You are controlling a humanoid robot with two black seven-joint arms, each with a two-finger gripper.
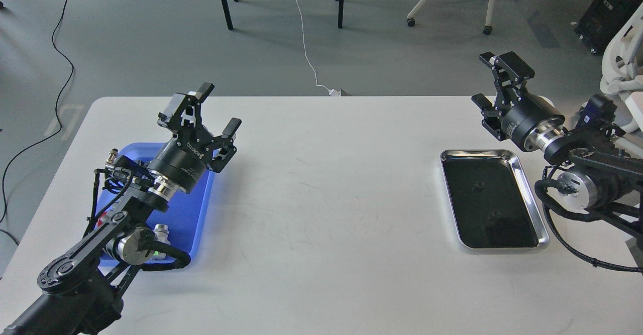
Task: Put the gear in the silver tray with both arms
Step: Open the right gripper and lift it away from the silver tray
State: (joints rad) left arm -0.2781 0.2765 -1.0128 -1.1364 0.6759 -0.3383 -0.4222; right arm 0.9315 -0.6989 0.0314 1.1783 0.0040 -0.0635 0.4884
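The silver tray (pixel 535 200) lies on the right side of the white table (pixel 326 199); its dark bottom shows only a small dark speck. My right gripper (pixel 482 80) is raised behind the tray's far right corner, open and empty, pointing up and left. My left gripper (pixel 219 108) is open and empty, held above the far right corner of the blue tray (pixel 193 209). No gear can be made out; my left arm hides much of the blue tray.
Small parts lie in the blue tray under my left arm: a silver and green piece (pixel 161 233) and a red bit (pixel 103 219). Chair and table legs, cables and a white chair (pixel 620 74) stand on the floor beyond the table.
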